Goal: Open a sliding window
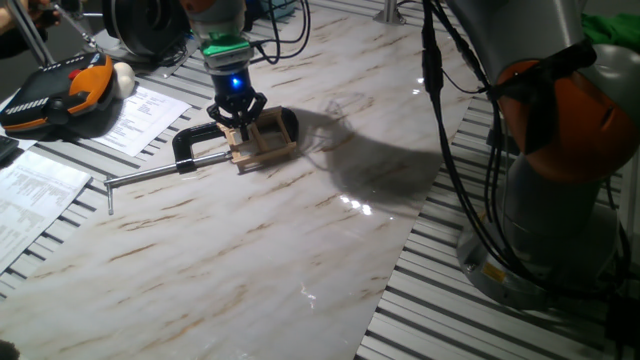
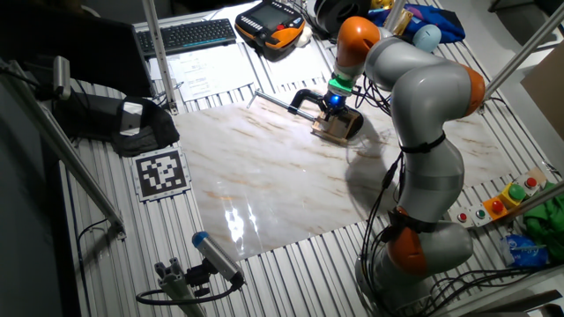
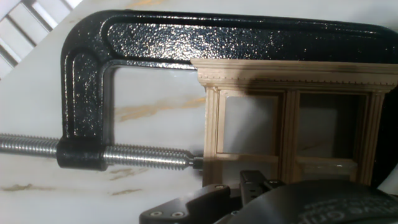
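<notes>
The sliding window (image 1: pixel 268 138) is a small pale-wood frame with two panes, standing on the marble board and held in a black C-clamp (image 1: pixel 192 143). In the other fixed view the window (image 2: pixel 339 127) sits just under the arm's wrist. The hand view shows the window (image 3: pixel 292 118) close up, with the clamp (image 3: pixel 93 81) wrapped around its top and left and the screw pressing on its left post. My gripper (image 1: pixel 238 120) hangs right over the window's left end with its fingers shut. Whether the tips touch the wood is hidden.
The clamp's steel bar (image 1: pixel 140 175) juts left across the board. A teach pendant (image 1: pixel 55 90) and paper sheets (image 1: pixel 35 190) lie at the left. The arm's base (image 1: pixel 560 190) stands at the right, with cables hanging beside it.
</notes>
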Motion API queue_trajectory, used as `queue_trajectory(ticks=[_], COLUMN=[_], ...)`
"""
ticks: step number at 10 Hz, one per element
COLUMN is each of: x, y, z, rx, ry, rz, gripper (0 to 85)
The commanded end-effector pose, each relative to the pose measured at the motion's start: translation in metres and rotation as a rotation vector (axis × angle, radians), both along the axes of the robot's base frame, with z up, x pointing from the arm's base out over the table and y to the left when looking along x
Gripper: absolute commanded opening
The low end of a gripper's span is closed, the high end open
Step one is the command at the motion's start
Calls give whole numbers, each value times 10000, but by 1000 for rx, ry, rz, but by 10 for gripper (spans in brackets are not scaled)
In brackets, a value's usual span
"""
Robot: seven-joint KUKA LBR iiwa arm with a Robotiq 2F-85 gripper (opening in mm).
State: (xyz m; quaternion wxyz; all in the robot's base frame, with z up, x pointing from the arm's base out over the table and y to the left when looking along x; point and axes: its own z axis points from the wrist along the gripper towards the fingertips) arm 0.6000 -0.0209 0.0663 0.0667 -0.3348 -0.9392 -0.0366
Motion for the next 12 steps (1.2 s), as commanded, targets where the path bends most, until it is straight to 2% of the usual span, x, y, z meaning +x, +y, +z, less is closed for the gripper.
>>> queue_trajectory(ticks=[1,4,6,7,8,10,12], x=[1,1,1,3,10,12,61], y=[-1,-1,-1,5,22,55,66], z=[0,0,0,1,-4,-73,-77], rx=[7,25,19,20,35,45,54], ry=[-2,-13,-14,-7,0,0,12], rz=[2,9,1,-3,-7,-19,-31], gripper=[0,0,0,0,0,0,0])
